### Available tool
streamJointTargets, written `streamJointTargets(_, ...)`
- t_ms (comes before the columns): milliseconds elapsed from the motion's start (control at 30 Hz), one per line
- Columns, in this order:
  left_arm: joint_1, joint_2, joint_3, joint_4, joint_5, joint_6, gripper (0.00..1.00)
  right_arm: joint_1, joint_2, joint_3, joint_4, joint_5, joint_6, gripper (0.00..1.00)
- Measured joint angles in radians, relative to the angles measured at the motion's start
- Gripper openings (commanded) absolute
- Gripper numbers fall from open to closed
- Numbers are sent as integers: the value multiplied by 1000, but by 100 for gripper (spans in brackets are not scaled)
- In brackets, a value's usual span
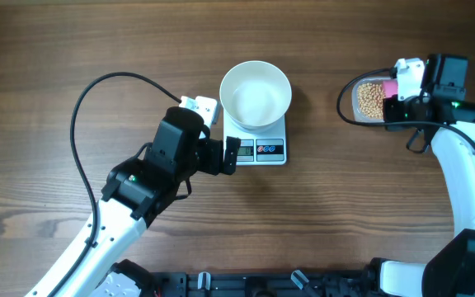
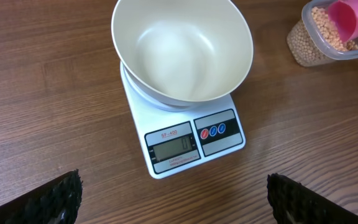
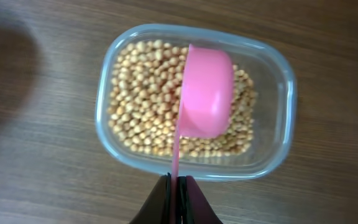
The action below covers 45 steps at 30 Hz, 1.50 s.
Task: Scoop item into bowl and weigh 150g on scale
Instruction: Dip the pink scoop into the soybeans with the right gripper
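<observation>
Dark brown wood-grain table (image 1: pixel 56 49) formed the work surface throughout. At the left side, the left pincer (image 2: pixel 176 200) stood with its jaws spread wide and nothing between them. Its two black textured fingers (image 2: pixel 55 200) appeared only at the lower corners of the left wrist view. This pincer sat just beside the button edge of the small white square digital kitchen scale (image 2: pixel 185 140), pointed toward it and not touching it. The grey display on the scale showed a zero.

On the scale platform rested the round plain white bowl (image 1: pixel 256 93), upright, its smooth interior showing white. It covered most of the platform and left the display and buttons exposed. The bowl lay directly ahead of the open left pincer, beyond the scale's display edge.

Further right, well apart from the scale, stood a clear rectangular plastic tub with rounded corners (image 3: pixel 284 81). All visible small round beige-tan beans (image 3: pixel 142 93) lay inside this tub. A pink plastic scoop (image 3: pixel 207 93) was positioned over the right half of the beans, its cup within the tub's rim. Whether the cup carried any beans could not be determined.

The right pincer (image 3: pixel 178 193) was clamped tight on the thin pink handle of the scoop, at the tub's near rim. The beans lay just beyond its fingertips.
</observation>
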Motion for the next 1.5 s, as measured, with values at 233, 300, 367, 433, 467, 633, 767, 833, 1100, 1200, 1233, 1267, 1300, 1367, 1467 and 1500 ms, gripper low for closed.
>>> streamJointTargets(233,0,0,0,0,0,0,100,0,0,-1,-8,-39,0,4)
streamJointTargets(300,0,0,0,0,0,0,100,-4,0,-1,-9,-56,0,4)
streamJointTargets(367,0,0,0,0,0,0,100,-12,0,-1,-9,-77,0,4)
streamJointTargets(433,0,0,0,0,0,0,100,-25,0,-2,-9,-91,2,4)
streamJointTargets(467,0,0,0,0,0,0,100,-38,0,-2,-9,-100,11,4)
streamJointTargets(633,0,0,0,0,0,0,100,-76,0,-2,-9,-141,32,4)
streamJointTargets(767,0,0,0,0,0,0,100,-91,0,-3,-14,-196,44,4)
streamJointTargets(833,0,0,0,0,0,0,100,-92,0,-9,-15,-214,60,4)
streamJointTargets(1100,0,0,0,0,0,0,100,-93,0,-11,-15,-229,114,4)
streamJointTargets(1200,0,0,0,0,0,0,100,-93,0,-11,-11,-230,137,4)
streamJointTargets(1233,0,0,0,0,0,0,100,-93,0,-11,-11,-230,145,4)
streamJointTargets(1267,0,0,0,0,0,0,100,-93,0,-11,-11,-230,149,4)
streamJointTargets(1300,0,0,0,0,0,0,100,-93,0,-11,-11,-230,151,4)
streamJointTargets(1367,0,0,0,0,0,0,100,-93,0,-11,-9,-230,165,4)
streamJointTargets(1467,0,0,0,0,0,0,100,-93,0,-11,-9,-231,200,4)
streamJointTargets(1500,0,0,0,0,0,0,100,-93,0,-11,-9,-231,208,4)
